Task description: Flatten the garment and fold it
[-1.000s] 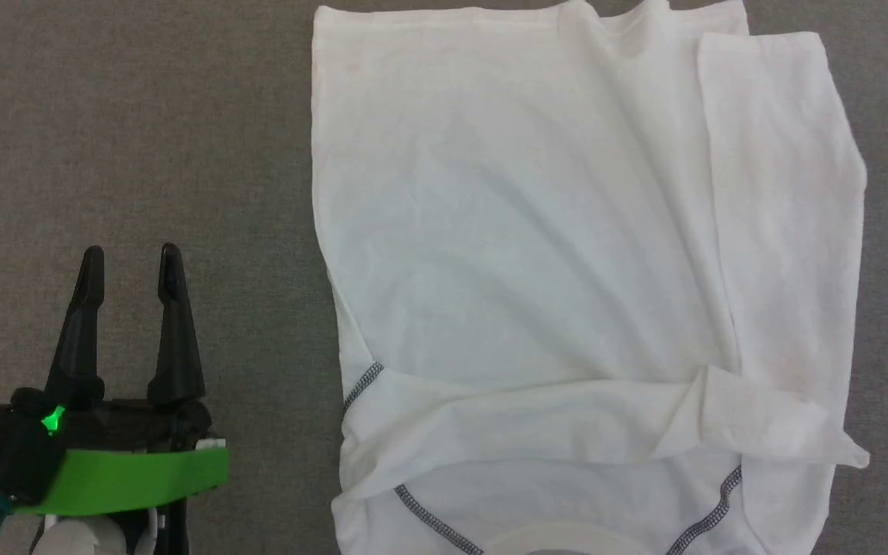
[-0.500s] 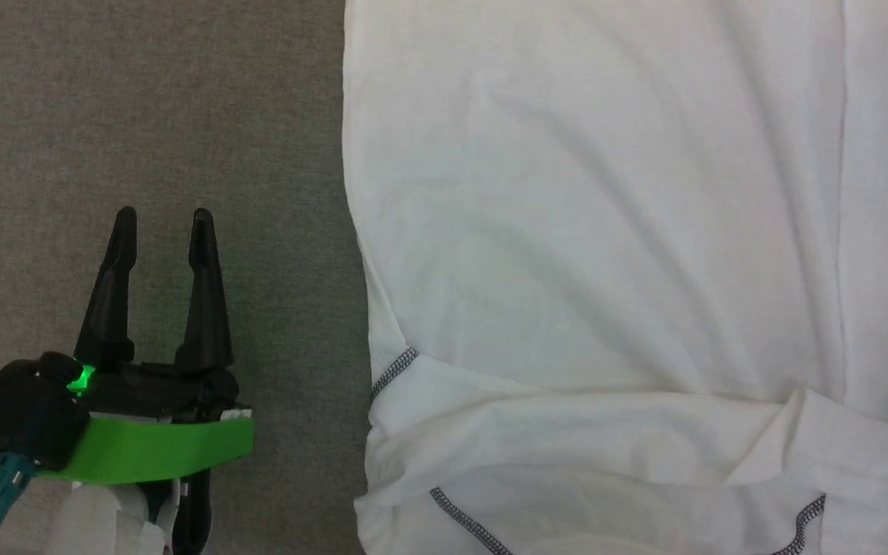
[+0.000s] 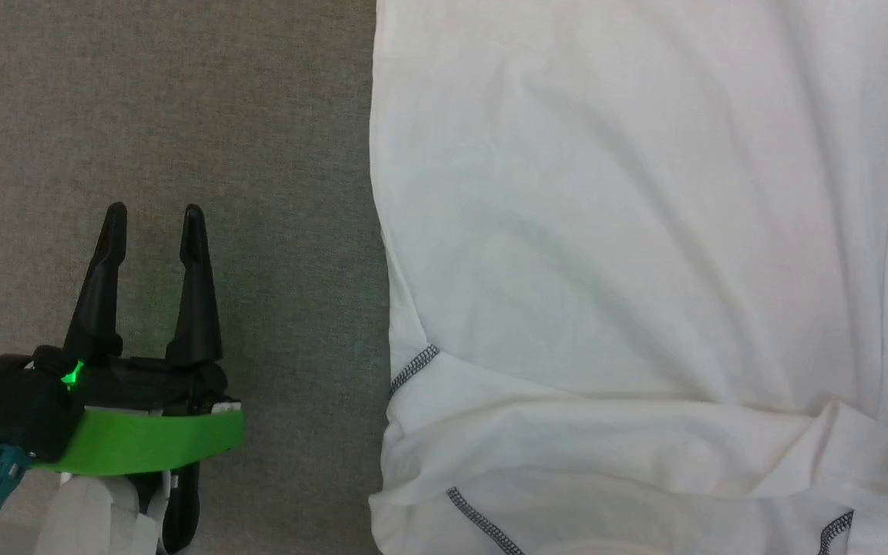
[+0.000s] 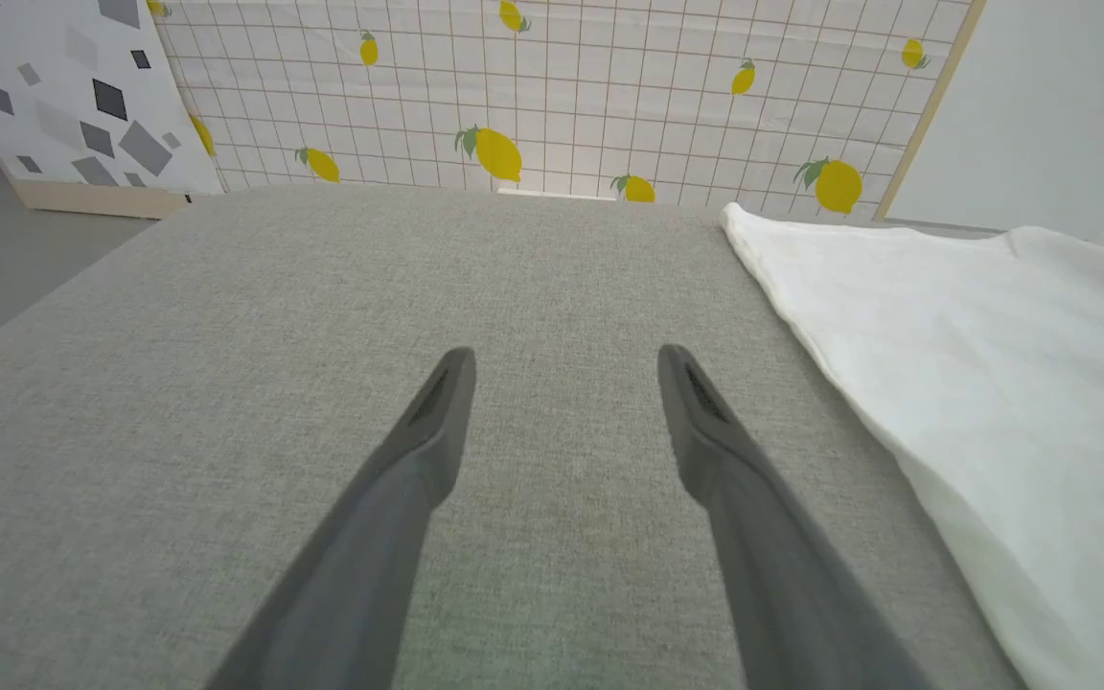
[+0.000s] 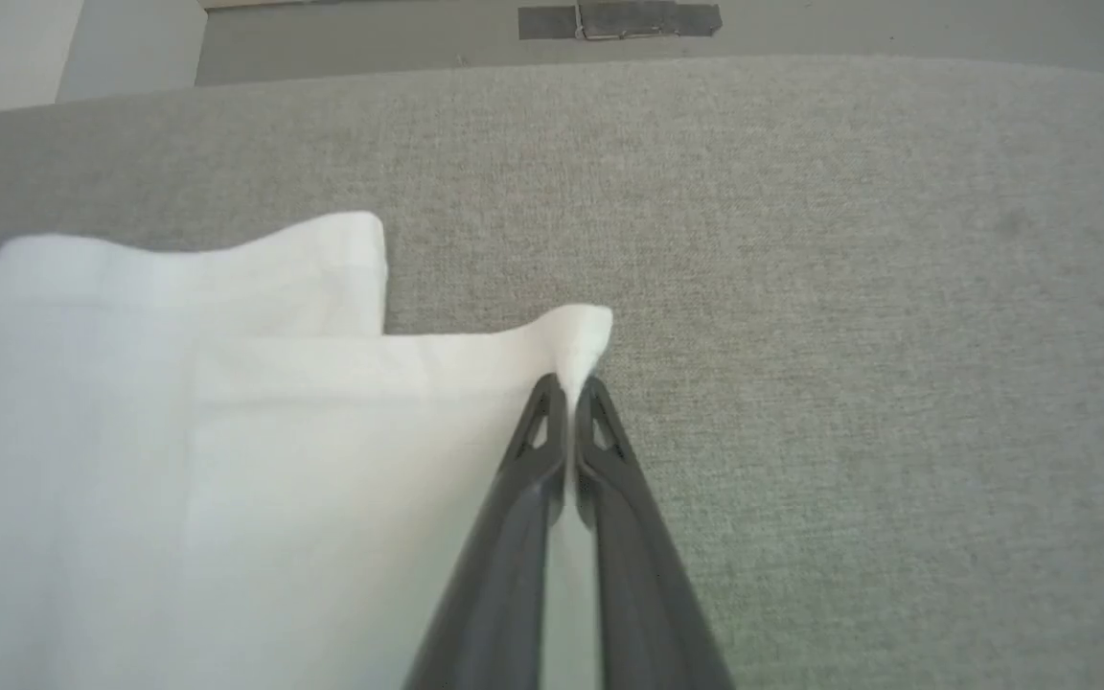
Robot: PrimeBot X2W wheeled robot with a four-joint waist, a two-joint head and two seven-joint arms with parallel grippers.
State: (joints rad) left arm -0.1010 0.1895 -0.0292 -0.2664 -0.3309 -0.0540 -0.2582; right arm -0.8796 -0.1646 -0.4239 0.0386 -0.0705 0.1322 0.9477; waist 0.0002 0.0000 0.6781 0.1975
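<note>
The garment (image 3: 629, 254) is a white shirt with dark zigzag stitching, spread flat over the right half of the head view, with a sleeve folded across its near part. My left gripper (image 3: 153, 217) stands open over bare grey cloth to the left of the garment, apart from it; in the left wrist view its fingers (image 4: 566, 369) are spread wide and the garment's edge (image 4: 945, 383) lies to their right. In the right wrist view my right gripper (image 5: 568, 388) is shut on a corner of the garment (image 5: 583, 337), which pokes up between the fingertips.
The garment lies on a broad grey fabric surface (image 3: 166, 116). Behind it stands a panel with a lemon print (image 4: 552, 86), beside a white panel with grey shapes (image 4: 54, 96). A grey floor with a dark taped patch (image 5: 621, 19) lies beyond the far edge.
The head camera has shifted, so the garment fills more of the view and sits further right. The left gripper stays open.
</note>
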